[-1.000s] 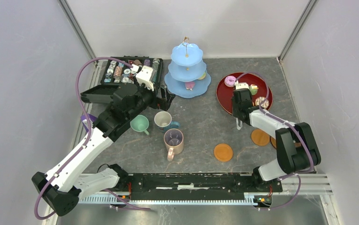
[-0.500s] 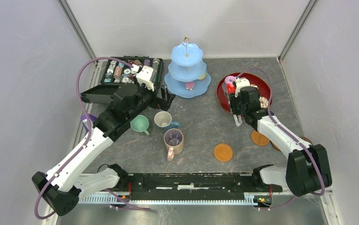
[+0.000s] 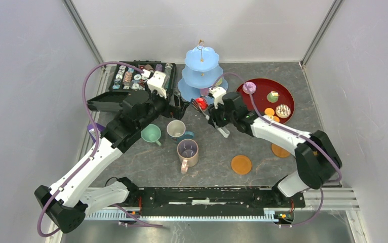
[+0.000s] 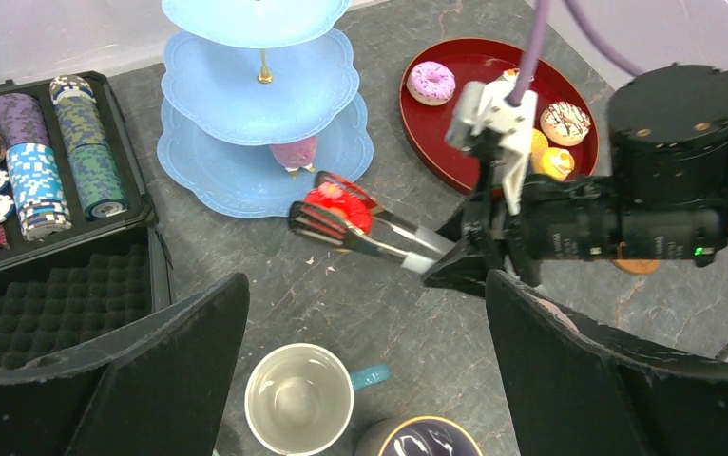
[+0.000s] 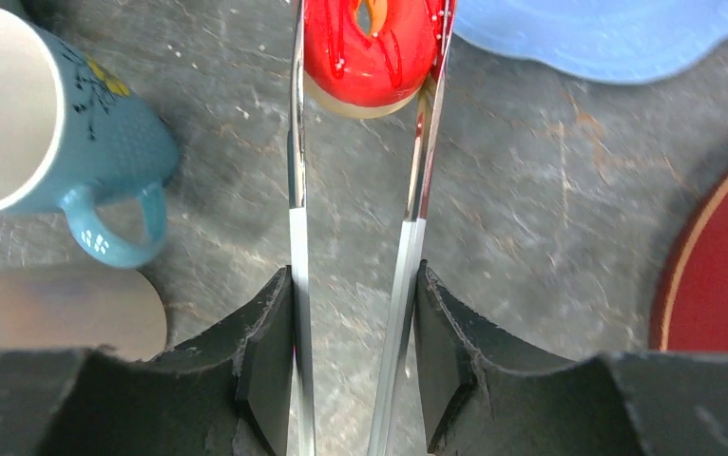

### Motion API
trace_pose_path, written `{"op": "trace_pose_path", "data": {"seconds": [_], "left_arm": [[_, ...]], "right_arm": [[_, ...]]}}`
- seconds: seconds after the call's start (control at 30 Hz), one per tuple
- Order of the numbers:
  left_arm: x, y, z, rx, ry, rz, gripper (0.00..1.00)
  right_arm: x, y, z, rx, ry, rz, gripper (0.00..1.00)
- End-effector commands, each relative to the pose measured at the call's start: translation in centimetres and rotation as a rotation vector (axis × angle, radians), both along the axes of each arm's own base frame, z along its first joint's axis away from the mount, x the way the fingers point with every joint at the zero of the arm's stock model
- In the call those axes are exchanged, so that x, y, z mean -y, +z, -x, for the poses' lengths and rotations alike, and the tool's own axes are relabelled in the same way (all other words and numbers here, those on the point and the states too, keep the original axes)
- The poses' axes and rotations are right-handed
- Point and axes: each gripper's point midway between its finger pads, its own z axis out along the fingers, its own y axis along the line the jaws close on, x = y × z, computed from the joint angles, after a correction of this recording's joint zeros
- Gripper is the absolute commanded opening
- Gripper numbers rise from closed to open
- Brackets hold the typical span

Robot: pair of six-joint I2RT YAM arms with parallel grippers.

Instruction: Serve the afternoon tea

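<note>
The left fingers [image 4: 180,370] hang spread and empty over the white-and-blue mug [image 4: 298,404], and the right fingers [image 5: 270,370] clamp metal tongs [image 5: 296,190] pinching a red doughnut [image 5: 374,47] just near of the pale-blue stand [image 4: 246,95], so serving probably needs a farther reach, then release.

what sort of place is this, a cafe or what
Most likely a robot lab test cell, not a cafe: bare pale walls box in the table, two robot arms are bolted to a rail, and the right hand holds tongs.
</note>
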Motion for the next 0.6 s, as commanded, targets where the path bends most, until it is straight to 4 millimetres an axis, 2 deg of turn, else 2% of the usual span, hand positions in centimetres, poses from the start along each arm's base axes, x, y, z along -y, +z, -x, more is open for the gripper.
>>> {"op": "trace_pose_path", "data": {"seconds": [0.0, 0.13, 0.23, 0.47, 0.57], "left_arm": [[-0.1, 1.4, 0.0, 0.051, -0.001, 0.011, 1.0], [-0.1, 1.2, -0.2, 0.051, 0.007, 0.003, 1.0], [0.0, 1.2, -0.1, 0.049, -0.003, 0.008, 1.0], [0.2, 1.3, 0.0, 0.048, -0.01, 0.013, 1.0], [0.1, 1.3, 0.0, 0.047, -0.009, 0.013, 1.0]], "right_arm": [[-3.9, 3.0, -3.6, 0.153, 0.015, -0.05, 0.22], [-6.4, 2.3, -5.9, 0.174, 0.017, -0.052, 0.22], [-7.4, 1.4, -7.9, 0.175, -0.006, -0.033, 0.22], [-8.1, 0.7, -12.3, 0.231, -0.119, 0.005, 0.25], [-8.5, 0.2, -13.5, 0.245, -0.153, 0.0, 0.26]]}}
